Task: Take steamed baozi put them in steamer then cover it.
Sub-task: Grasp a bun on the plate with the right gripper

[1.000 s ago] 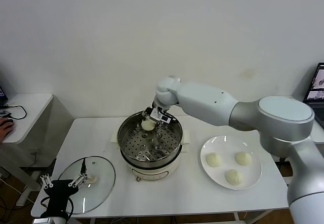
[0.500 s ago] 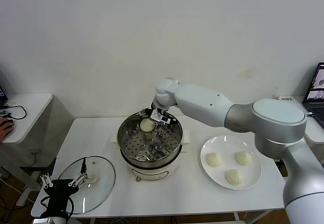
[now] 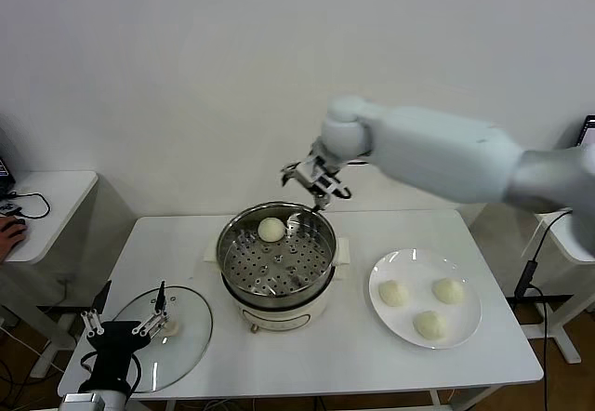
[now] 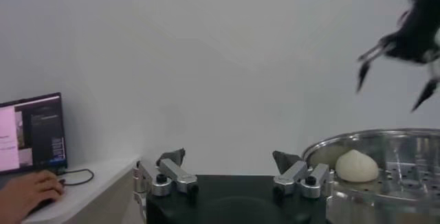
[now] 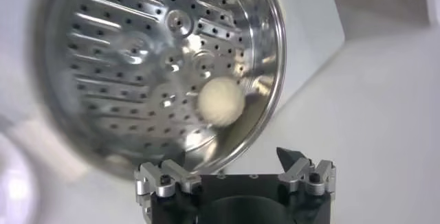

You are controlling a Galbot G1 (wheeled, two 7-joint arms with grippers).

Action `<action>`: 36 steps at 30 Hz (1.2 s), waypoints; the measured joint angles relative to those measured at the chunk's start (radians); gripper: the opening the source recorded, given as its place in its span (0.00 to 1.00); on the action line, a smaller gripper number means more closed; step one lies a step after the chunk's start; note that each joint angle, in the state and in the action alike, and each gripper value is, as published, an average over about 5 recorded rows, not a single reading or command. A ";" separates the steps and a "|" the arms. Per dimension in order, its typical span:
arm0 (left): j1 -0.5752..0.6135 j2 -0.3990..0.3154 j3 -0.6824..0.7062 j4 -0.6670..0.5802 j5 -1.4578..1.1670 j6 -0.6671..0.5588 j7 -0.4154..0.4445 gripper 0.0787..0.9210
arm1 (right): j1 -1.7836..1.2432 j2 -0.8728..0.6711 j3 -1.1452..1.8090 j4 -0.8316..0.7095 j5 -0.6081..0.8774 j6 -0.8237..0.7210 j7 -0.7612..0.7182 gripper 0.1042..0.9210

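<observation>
Glass of the cover (image 3: 160, 325) is lying flat at the near left corner of the white table (image 3: 372, 355), its cream-white handle facing up. The left gripper (image 3: 125, 328) is hovering just at its near edge, fingers spread and holding nothing. On the near right, a white plate (image 3: 409, 264) is carrying three steamed baozi (image 3: 429, 324), smooth, round and cream-white, sitting apart from one another. Farther back, the steamer (image 3: 276, 264) is standing open in the middle of the table, shiny steel on a cream-white base. A fourth bun (image 3: 271, 230) is resting on the perforated tray near the far rim. Above and behind that rim, the right gripper (image 3: 315, 178) is hanging in the air, claw released and empty.
</observation>
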 measured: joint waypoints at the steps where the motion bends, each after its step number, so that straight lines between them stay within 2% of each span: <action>1: -0.003 0.003 0.001 0.002 -0.001 0.001 0.000 0.88 | 0.006 -0.037 -0.005 0.024 0.010 -0.020 -0.003 0.88; 9: -0.025 0.018 0.008 0.023 -0.005 0.006 0.001 0.88 | -0.003 -0.282 -0.034 0.161 0.034 -0.121 -0.011 0.88; 16: -0.042 0.023 0.004 0.038 -0.004 0.012 0.003 0.88 | -0.139 -0.385 0.007 0.200 0.000 -0.171 -0.005 0.88; 24: -0.056 0.020 -0.005 0.060 -0.002 0.019 0.004 0.88 | -0.371 -0.403 0.131 0.178 -0.067 -0.203 0.013 0.88; 36: -0.060 0.019 -0.019 0.087 -0.001 0.019 0.004 0.88 | -0.625 -0.339 0.285 0.063 -0.169 -0.208 0.040 0.88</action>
